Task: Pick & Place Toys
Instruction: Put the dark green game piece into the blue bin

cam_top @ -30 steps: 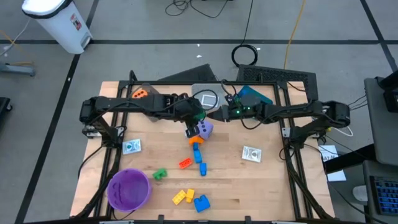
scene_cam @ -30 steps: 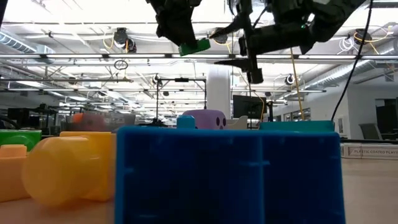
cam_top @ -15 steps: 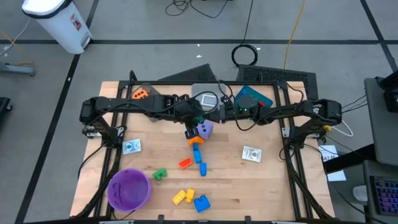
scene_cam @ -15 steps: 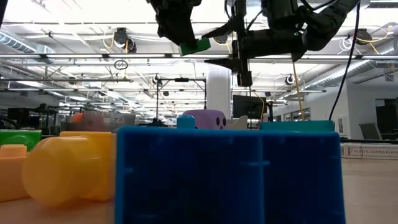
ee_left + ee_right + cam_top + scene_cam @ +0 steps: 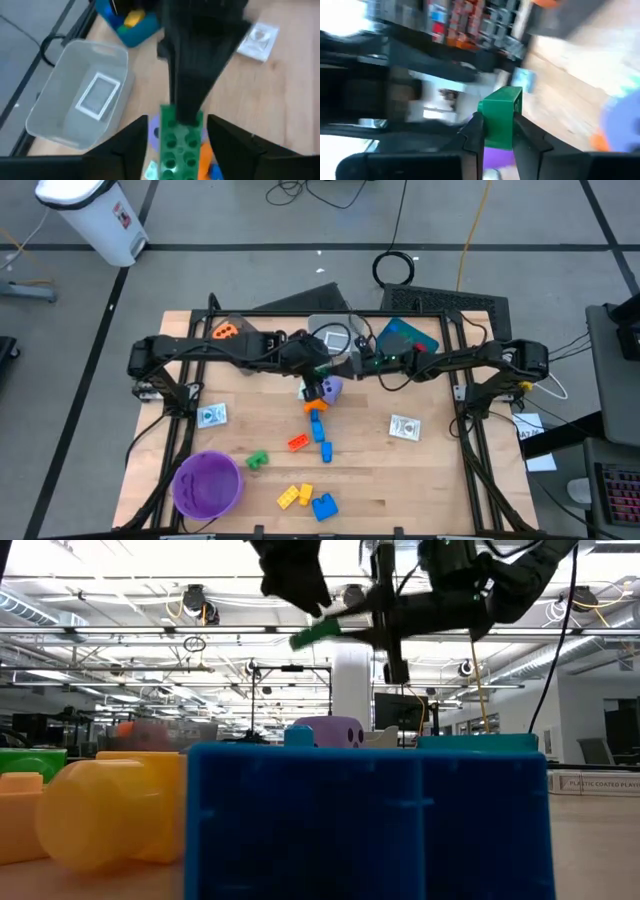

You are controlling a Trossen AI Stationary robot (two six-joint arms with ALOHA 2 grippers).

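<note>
Green brick [image 5: 501, 118] — now in right gripper [image 5: 492, 134]

The high view looks straight down from well above, taking in the whole wooden surface [image 5: 420, 470], both arms and the floor around. The low view sits at surface height, pressed close against a blue brick [image 5: 370, 820], facing level into the room behind. Each wrist view looks forward past its own dark fingers [image 5: 125, 145] from very near. All four views share the green brick [image 5: 315, 633] held up in mid-air.
</note>
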